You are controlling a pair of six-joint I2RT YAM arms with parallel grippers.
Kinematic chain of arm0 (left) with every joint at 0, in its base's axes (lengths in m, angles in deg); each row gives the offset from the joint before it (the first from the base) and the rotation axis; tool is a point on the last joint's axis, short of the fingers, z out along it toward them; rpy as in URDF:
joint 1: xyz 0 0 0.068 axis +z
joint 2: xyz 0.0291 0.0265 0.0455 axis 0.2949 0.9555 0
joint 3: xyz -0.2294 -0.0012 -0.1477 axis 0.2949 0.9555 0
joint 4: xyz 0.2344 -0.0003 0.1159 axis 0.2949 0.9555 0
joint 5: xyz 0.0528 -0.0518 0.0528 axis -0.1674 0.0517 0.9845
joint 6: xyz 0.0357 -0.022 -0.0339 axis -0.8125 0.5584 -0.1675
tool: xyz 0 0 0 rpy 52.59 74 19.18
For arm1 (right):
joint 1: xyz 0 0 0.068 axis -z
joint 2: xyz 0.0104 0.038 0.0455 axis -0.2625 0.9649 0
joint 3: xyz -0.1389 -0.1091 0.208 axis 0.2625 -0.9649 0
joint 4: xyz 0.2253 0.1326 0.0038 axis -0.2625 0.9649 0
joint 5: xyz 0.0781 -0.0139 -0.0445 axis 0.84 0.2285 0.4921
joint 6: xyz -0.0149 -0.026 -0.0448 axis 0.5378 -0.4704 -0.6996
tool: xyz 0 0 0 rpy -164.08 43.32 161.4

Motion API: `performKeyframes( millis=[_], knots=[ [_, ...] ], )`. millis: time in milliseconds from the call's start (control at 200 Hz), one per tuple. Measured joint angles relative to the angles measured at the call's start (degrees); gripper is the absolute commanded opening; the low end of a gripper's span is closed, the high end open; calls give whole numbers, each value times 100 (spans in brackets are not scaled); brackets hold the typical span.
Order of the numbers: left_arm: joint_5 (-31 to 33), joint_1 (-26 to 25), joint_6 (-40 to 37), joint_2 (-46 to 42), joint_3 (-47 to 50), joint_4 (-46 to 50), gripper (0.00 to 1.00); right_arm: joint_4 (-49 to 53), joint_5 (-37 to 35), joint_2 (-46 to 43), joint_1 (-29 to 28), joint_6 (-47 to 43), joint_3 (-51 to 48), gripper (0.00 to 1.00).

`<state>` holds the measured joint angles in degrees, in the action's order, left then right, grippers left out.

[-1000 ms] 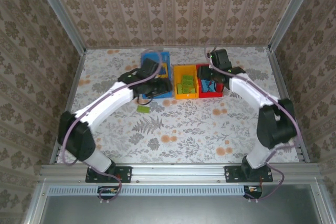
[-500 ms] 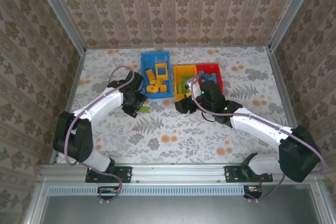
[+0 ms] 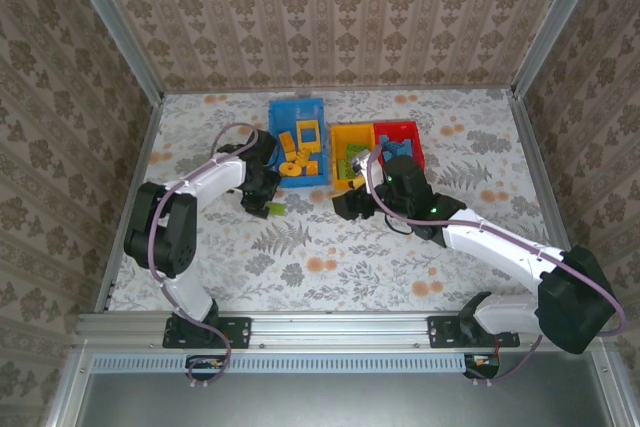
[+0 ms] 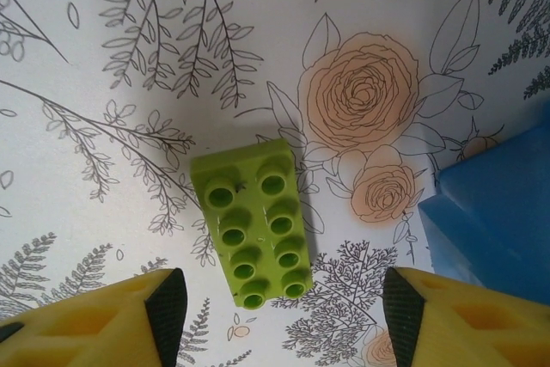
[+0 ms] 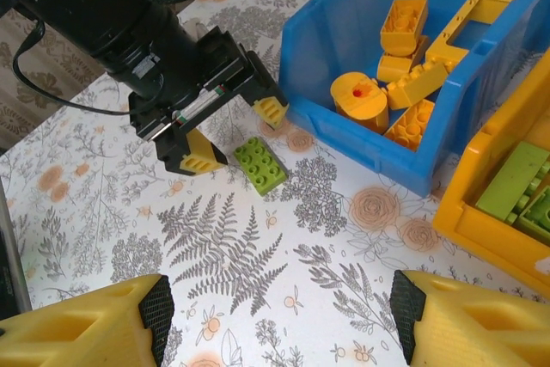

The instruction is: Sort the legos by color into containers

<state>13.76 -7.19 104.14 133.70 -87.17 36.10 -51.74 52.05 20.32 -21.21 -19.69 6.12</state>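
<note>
Left pincer (image 4: 284,307) points down, spread over green lego (image 4: 255,221).

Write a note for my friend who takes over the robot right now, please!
Left tool: open, poised over the small light green studded plastic brick, which lies flat on the table beside the large blue plastic bin; not gripped.
Right tool: open, holding nothing, above the table.
Done: orange-yellow bricks sit in the blue bin, green ones in the yellow-orange plastic bin, blue ones in the red plastic bin.
To do: that one green brick, probably for the yellow-orange bin.
</note>
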Motion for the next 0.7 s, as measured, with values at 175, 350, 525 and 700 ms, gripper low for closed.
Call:
performKeyframes(
  millis=[175,350,525,700],
  knots=[
    [-20,0,142,83,-20,-28,61,-4,-2,0,0,4,-9,71],
    [-61,-33,245,157,-2,-28,59,-7,-2,24,0,7,-9,71],
    [-138,-70,409,166,273,-214,60,-15,-2,129,0,9,-9,71],
    [-138,-55,452,302,313,-345,60,-50,-2,184,0,31,-9,71]
  ],
)
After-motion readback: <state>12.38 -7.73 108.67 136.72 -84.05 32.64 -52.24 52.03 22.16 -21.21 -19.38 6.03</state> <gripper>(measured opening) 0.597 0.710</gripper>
